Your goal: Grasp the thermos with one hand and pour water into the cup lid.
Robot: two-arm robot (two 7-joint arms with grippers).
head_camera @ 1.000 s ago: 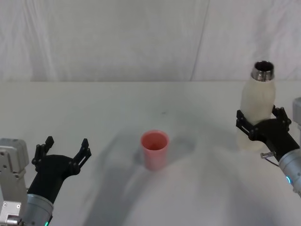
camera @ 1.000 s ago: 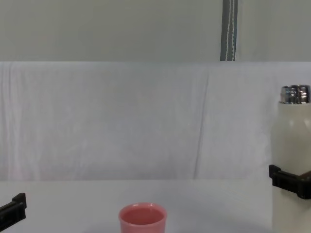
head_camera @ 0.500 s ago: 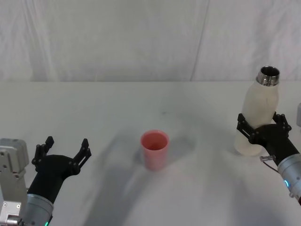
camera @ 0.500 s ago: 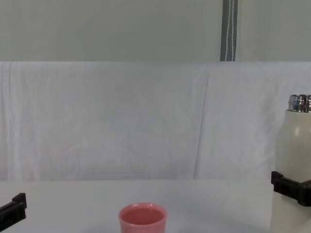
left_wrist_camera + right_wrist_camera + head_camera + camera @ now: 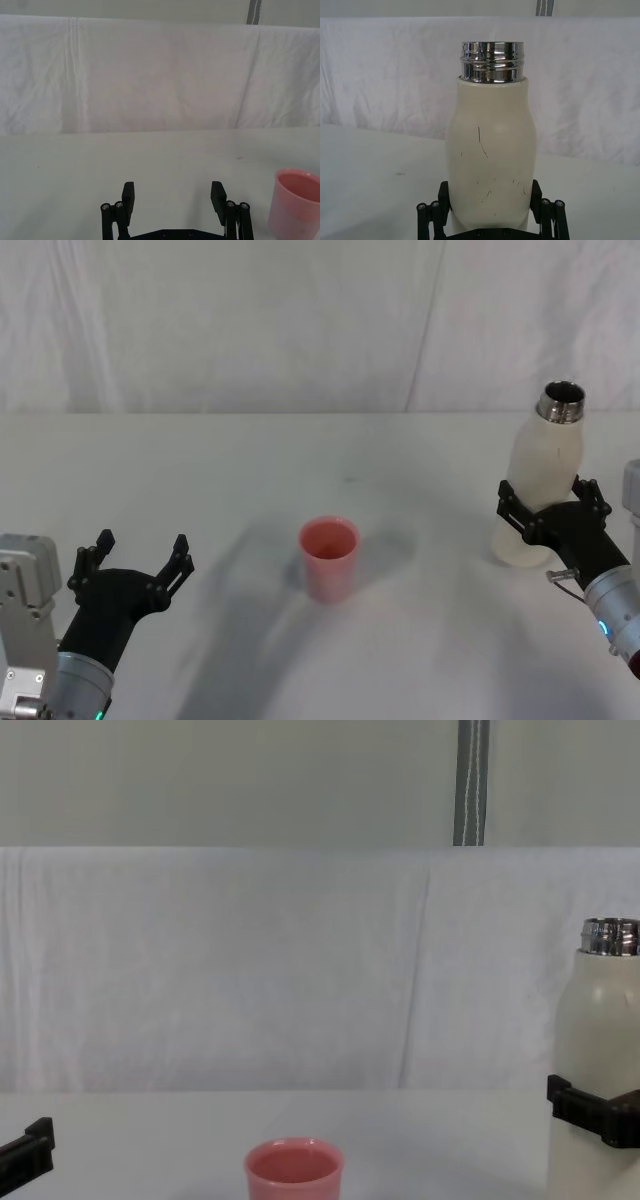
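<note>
Plainly, the thermos (image 5: 541, 490) stood near the right edge of the worktop (image 5: 250, 470), its lid off and its steel neck open, and it looked a rigid, smooth-walled bottle that would likely feel heavy if filled and could slide in a loose hold. Its lower body, below the rounded shoulders, seemed the sensible place to take it, since a grip there keeps the neck free for pouring. The right tool (image 5: 551, 510) sat at just that height, its black fingers (image 5: 442, 200) pressed against either side of the cream wall, pinching the bottle. The cup lid (image 5: 329, 557) rested upright near the middle of the worktop, well apart from the thermos. The left tool (image 5: 130, 565) hovered near the front left corner, spread wide and holding nothing.
</note>
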